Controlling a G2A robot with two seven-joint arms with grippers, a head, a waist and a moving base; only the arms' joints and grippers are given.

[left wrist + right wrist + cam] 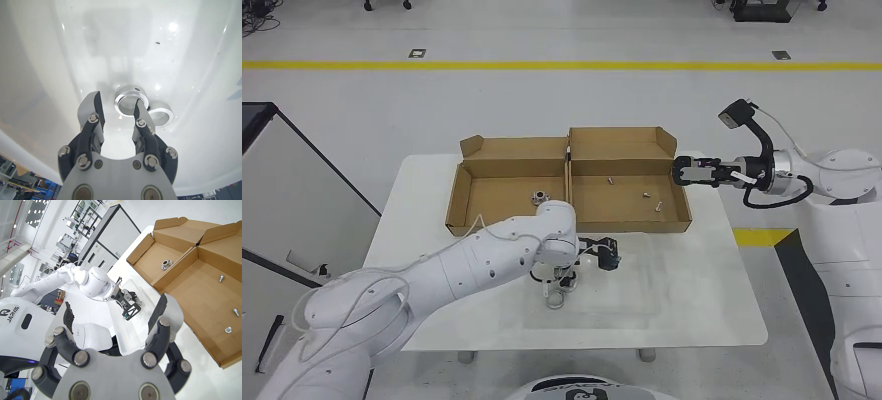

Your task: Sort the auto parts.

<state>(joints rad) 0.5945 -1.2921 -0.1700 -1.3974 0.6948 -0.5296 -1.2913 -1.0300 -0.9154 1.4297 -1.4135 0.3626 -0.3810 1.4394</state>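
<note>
Pale glossy floor [542, 100] with a yellow line [542, 65], grey cabinet [105, 247], ceiling lights [36, 215]

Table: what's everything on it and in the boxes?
table: 1, white, under everything
cardboard boxes: 2, brown, side by side at the table's far edge
flanged part: 1, silver, in the left box
bolts: 3, silver, in the right box
tray: 1, clear, at the table's near side
rings: 2, silver, side by side in the tray
left gripper: 1, black and grey, open, one finger inside a ring
right gripper: 1, black and grey, open, by the right box's outer side
</note>
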